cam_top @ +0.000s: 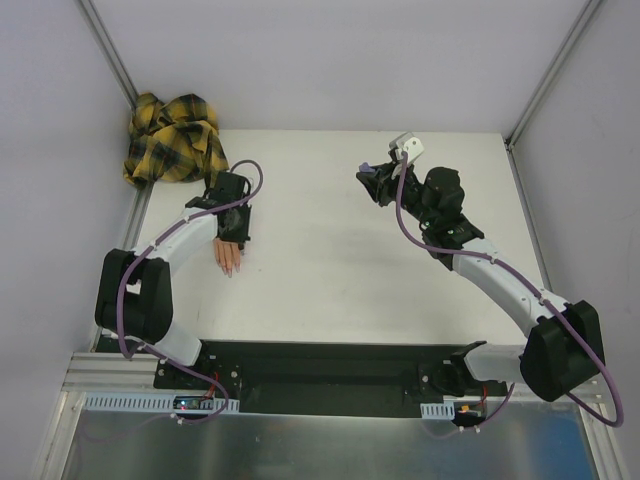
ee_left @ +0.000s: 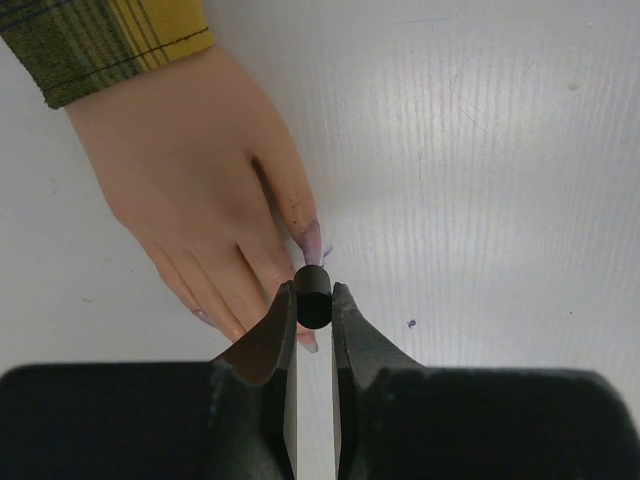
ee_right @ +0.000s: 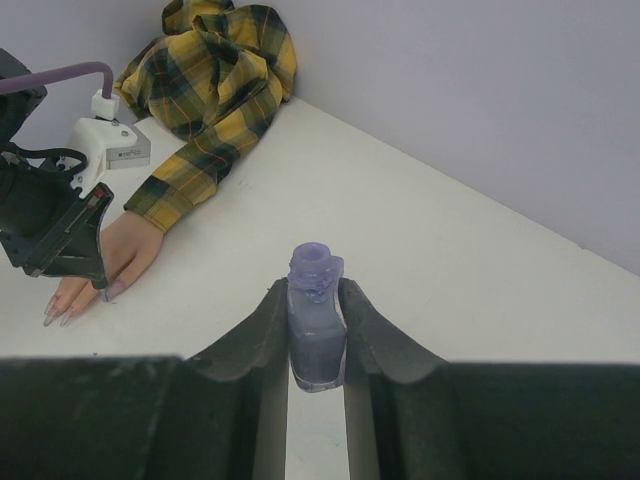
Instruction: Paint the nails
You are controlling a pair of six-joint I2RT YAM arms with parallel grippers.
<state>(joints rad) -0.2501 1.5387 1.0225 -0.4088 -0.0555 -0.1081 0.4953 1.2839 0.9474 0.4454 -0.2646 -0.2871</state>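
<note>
Your left gripper (ee_left: 313,290) pinches the round black brush cap (ee_left: 313,303) at the flesh-coloured fake hand's (ee_left: 190,170) purplish-pink nails (ee_left: 311,240). Your right gripper (ee_right: 315,292) clamps the open purple bottle (ee_right: 316,325). One nail looks coated; the others likely remain.

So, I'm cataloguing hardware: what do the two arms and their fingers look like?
Both the left arm and right arm have white links and bulky black joint housings. A purple cable loops along each. The fingers are black, curved, tapering.
</note>
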